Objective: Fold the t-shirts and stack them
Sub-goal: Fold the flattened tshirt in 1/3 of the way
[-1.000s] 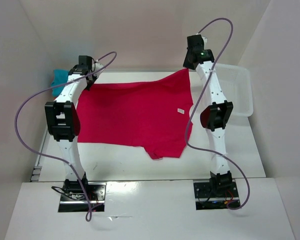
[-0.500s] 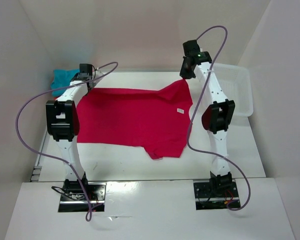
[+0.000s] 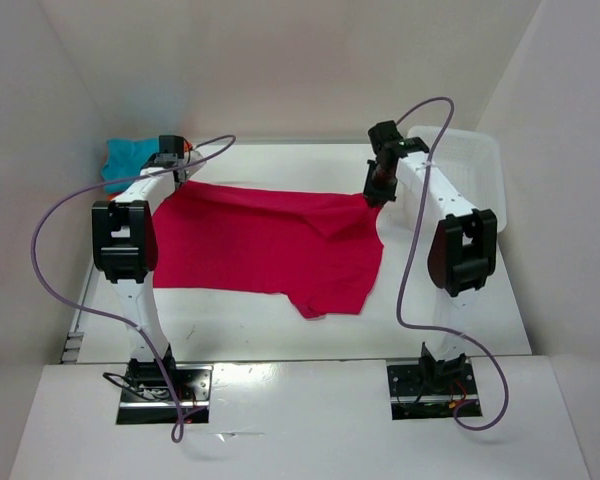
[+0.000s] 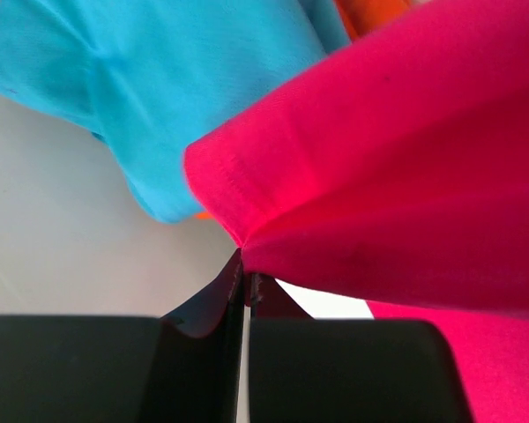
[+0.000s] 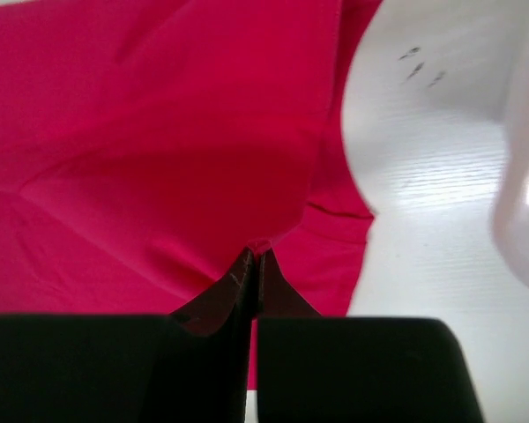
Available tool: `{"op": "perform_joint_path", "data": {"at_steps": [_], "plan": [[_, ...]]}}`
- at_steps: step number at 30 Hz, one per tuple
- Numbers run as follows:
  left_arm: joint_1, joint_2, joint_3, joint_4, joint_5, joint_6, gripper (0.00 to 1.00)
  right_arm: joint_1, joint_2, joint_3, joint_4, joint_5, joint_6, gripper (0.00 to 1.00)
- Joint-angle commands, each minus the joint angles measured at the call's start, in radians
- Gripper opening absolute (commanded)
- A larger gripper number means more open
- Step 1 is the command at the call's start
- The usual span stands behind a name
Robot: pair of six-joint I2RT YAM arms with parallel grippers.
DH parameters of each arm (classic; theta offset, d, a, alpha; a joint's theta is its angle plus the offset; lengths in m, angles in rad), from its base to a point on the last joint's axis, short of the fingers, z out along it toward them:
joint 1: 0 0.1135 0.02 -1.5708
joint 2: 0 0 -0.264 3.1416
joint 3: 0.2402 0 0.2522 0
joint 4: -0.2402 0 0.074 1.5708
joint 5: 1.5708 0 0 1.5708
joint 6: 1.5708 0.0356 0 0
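The pink-red t-shirt (image 3: 270, 250) lies spread on the desk (image 3: 450, 310). The left pincer (image 4: 246, 280) pinches its far-left hem. The right pincer (image 5: 254, 263) pinches its far-right corner, which is doubled over. Draw both corners toward the near hem together, low and taut, clear of the teal t-shirt (image 3: 125, 155) folded on the stack far left.

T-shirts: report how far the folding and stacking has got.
Done: the teal shirt and orange shirt are folded and stacked at the far left. In hand: the left claw and right claw are shut on the far edge of the pink-red shirt, which is spread out. Left: finishing it, then adding it to the stack.
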Motion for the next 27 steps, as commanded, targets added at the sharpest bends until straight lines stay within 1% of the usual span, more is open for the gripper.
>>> {"op": "perform_joint_path", "data": {"at_steps": [1,3,8,9,10,11,12,13,14,15,16,17,18,19,20,21,23,25,26,27], "plan": [[0.008,-0.010,-0.046,0.000,-0.031,0.026,0.01,0.040,-0.021,-0.041,0.113,-0.063,0.030,0.00],[0.008,-0.010,-0.100,0.026,-0.041,0.051,0.01,0.049,-0.010,-0.081,0.123,-0.063,0.041,0.00],[0.008,-0.010,-0.120,0.026,-0.055,0.042,0.04,0.049,-0.052,-0.196,0.141,-0.045,0.050,0.00],[0.008,-0.010,-0.129,0.026,-0.055,0.042,0.06,0.049,-0.073,-0.214,0.141,-0.054,0.050,0.00],[0.008,-0.010,-0.129,0.017,-0.055,0.042,0.08,0.049,-0.082,-0.233,0.141,-0.092,0.050,0.03],[0.008,-0.010,-0.129,0.016,-0.064,0.042,0.21,0.049,-0.082,-0.270,0.150,-0.112,0.050,0.16],[0.008,-0.010,-0.129,0.007,-0.074,0.042,0.33,0.049,-0.107,-0.288,0.150,-0.126,0.050,0.30],[0.008,-0.020,-0.129,0.007,-0.074,0.032,0.46,0.049,-0.119,-0.310,0.138,-0.137,0.050,0.42],[0.018,-0.020,-0.129,-0.002,-0.087,0.032,0.54,0.049,-0.136,-0.358,0.138,-0.137,0.062,0.49],[0.018,-0.042,-0.129,-0.016,-0.100,0.019,0.67,0.049,-0.157,-0.386,0.138,-0.137,0.074,0.56],[0.033,-0.051,-0.119,-0.031,-0.100,0.006,0.71,0.049,-0.217,-0.446,0.138,-0.123,0.088,0.63],[0.057,-0.060,-0.105,-0.057,-0.089,-0.013,0.75,0.049,-0.249,-0.477,0.138,-0.108,0.106,0.66],[0.071,-0.085,-0.068,-0.124,-0.075,-0.067,0.78,0.038,-0.281,-0.509,0.165,-0.098,0.149,0.71],[0.087,-0.097,-0.053,-0.158,-0.054,-0.099,0.82,0.038,-0.330,-0.568,0.182,-0.098,0.171,0.73],[0.103,-0.112,-0.052,-0.190,-0.025,-0.130,0.84,0.038,-0.341,-0.596,0.196,-0.098,0.194,0.73],[0.134,-0.140,-0.052,-0.245,0.035,-0.183,0.84,0.038,-0.342,-0.621,0.211,-0.118,0.232,0.74],[0.147,-0.163,-0.097,-0.295,0.073,-0.216,0.85,0.047,-0.342,-0.687,0.257,-0.160,0.258,0.74],[0.159,-0.181,-0.175,-0.307,0.074,-0.238,0.85,0.047,-0.331,-0.751,0.296,-0.173,0.278,0.74],[0.169,-0.204,-0.263,-0.298,0.083,-0.238,0.85,0.047,-0.331,-0.768,0.296,-0.174,0.292,0.74],[0.183,-0.215,-0.296,-0.298,0.101,-0.251,0.85,0.047,-0.346,-0.784,0.305,-0.174,0.292,0.74]]}}
